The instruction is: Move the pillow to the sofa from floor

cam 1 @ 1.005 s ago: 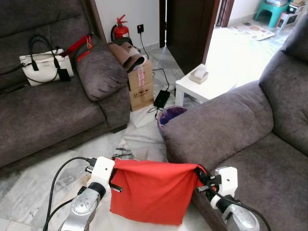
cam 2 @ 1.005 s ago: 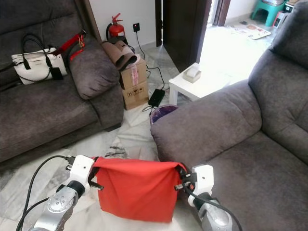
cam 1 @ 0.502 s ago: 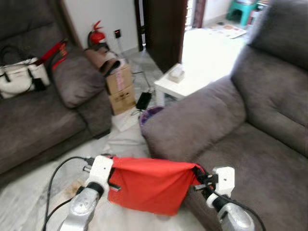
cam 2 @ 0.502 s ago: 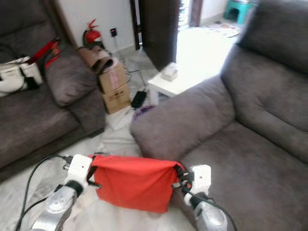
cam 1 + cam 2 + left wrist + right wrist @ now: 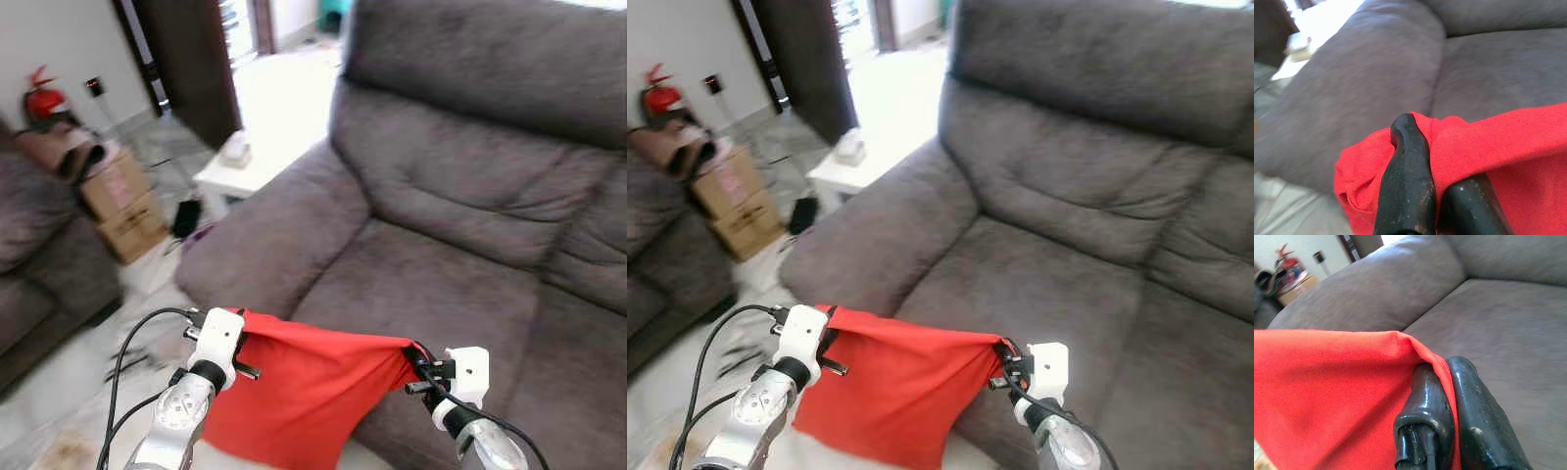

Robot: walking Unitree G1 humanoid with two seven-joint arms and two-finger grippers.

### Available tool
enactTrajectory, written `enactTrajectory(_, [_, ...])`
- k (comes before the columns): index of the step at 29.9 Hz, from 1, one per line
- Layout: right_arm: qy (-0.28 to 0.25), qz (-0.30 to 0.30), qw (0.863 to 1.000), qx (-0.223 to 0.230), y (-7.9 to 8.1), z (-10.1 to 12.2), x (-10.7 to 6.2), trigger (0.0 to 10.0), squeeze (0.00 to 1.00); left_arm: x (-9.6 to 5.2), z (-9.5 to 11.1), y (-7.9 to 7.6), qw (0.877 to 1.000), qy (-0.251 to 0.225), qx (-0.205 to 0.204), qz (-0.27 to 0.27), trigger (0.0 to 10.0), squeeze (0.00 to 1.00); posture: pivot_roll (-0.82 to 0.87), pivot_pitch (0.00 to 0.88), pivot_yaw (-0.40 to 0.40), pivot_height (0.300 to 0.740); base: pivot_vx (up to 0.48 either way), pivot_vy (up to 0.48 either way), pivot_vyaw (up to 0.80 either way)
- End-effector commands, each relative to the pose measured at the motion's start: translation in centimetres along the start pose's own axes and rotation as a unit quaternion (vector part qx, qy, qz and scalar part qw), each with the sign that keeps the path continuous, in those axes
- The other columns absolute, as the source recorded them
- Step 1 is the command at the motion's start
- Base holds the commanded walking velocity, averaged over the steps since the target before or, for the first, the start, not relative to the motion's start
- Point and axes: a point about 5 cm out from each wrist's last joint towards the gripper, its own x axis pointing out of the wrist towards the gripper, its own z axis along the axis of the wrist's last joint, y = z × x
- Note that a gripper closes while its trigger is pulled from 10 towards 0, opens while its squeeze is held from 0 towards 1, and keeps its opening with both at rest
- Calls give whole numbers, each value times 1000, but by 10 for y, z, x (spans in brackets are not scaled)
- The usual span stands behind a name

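Left eye view: sofa armrest fronts hanging red pillow.

A big grey sofa fills most of the room. Beside its armrest stands a small white desk on pale marble floor. Beyond the desk are stacked cardboard boxes, a red fire extinguisher against the white wall, and a dark doorway with bright light.
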Motion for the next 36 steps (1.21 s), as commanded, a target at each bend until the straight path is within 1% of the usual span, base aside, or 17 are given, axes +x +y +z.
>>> enactTrajectory(1, [-38,-12,999,0,-3,13,3,10000,0,0,5,8,1000,-11,-3,11,10000,0,-45,141,63,740,0,0,-800])
enactTrajectory(12, [-42,-24,999,0,-6,16,5,10000,0,0,4,6,1000,-14,-2,9,10000,0,-49,139,60,740,0,0,-800])
enactTrajectory(14, [-44,-29,999,1,-7,17,5,10000,0,0,3,7,1000,-9,16,9,10000,0,-48,140,60,740,0,-399,-800])
enactTrajectory(15, [-45,-31,999,0,-7,18,5,10000,0,0,2,7,1000,-7,16,10,10000,0,-51,139,59,740,0,-480,-800])
enactTrajectory(16, [-44,-31,999,-2,-7,18,5,10000,0,0,2,7,1000,-5,4,14,10000,0,-51,139,57,740,0,0,-800])
enactTrajectory(18, [-44,-30,999,-2,-8,18,5,10000,0,0,2,7,1000,-6,-3,17,10000,0,-51,139,57,740,0,0,-800])
enactTrajectory(25, [-43,-33,999,-4,-11,19,5,10000,0,0,2,6,1000,-8,-4,12,10000,0,-52,137,52,740,0,0,-800])
enactTrajectory(28, [-44,-32,998,-6,-11,21,6,10000,0,0,3,3,1000,-13,-6,8,10000,0,-51,135,48,740,0,0,-800])
enactTrajectory(36, [-45,-32,998,-7,-12,21,7,10000,0,-2,3,4,1000,-17,-16,12,10000,0,-49,133,45,740,0,0,-800])
